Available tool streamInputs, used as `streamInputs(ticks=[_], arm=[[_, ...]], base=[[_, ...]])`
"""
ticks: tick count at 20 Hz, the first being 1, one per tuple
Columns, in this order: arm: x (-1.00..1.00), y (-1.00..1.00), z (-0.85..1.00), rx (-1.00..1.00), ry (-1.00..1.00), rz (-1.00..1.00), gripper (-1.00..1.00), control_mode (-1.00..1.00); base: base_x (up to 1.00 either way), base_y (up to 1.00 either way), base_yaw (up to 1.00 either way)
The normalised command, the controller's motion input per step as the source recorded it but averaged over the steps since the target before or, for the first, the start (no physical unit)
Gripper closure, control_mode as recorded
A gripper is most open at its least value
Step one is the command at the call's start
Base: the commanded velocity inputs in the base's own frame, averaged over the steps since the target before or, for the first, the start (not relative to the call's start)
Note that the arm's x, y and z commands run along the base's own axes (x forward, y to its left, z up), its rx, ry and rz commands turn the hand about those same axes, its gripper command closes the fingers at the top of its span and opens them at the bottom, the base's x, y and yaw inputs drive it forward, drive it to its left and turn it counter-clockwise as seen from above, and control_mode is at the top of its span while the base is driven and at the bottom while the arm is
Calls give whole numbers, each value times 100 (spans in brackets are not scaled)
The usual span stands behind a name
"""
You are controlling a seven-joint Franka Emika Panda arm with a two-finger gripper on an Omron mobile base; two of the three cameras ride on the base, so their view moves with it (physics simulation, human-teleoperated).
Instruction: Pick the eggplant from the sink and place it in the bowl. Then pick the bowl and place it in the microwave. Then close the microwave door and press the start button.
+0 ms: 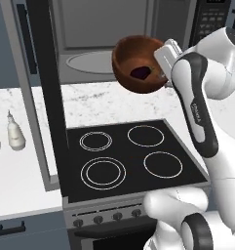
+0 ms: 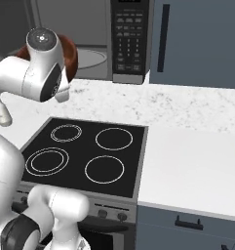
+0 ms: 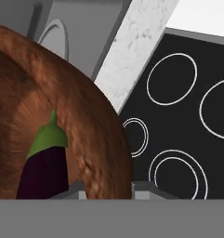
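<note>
A white speckled counter (image 1: pixel 104 100) runs behind a black cooktop (image 1: pixel 124 158) in the middle of the left base view, with the microwave (image 1: pixel 114 34) at the top, its microwave door (image 1: pixel 41 93) swung open at the left. The arm reaches up from the lower right, its gripper (image 1: pixel 164 68) clamped on the rim of the bowl (image 1: pixel 131 63), held in the air before the microwave opening. The eggplant (image 3: pixel 41 172) lies inside the bowl.

The microwave (image 1: pixel 109 39) cavity stands open and bare but for its turntable (image 1: pixel 89 62). The swung-out door (image 1: pixel 43 93) walls the left side. The bowl (image 1: pixel 138 63) hangs before the opening, above the cooktop (image 1: pixel 128 156).
</note>
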Motion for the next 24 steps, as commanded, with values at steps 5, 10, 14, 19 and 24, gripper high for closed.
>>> streamInputs(ticks=[5, 10, 14, 19, 24], arm=[[82, 13, 22, 0, 0, 0, 100, -100], [83, 17, 16, 0, 0, 0, 100, -100], [82, 20, 1, 0, 0, 0, 100, -100], [70, 21, 2, 0, 0, 0, 100, -100], [47, 18, 4, 0, 0, 0, 100, -100]], base=[[0, 0, 0], [0, 0, 0], [0, 0, 0], [0, 0, 0], [0, 0, 0]])
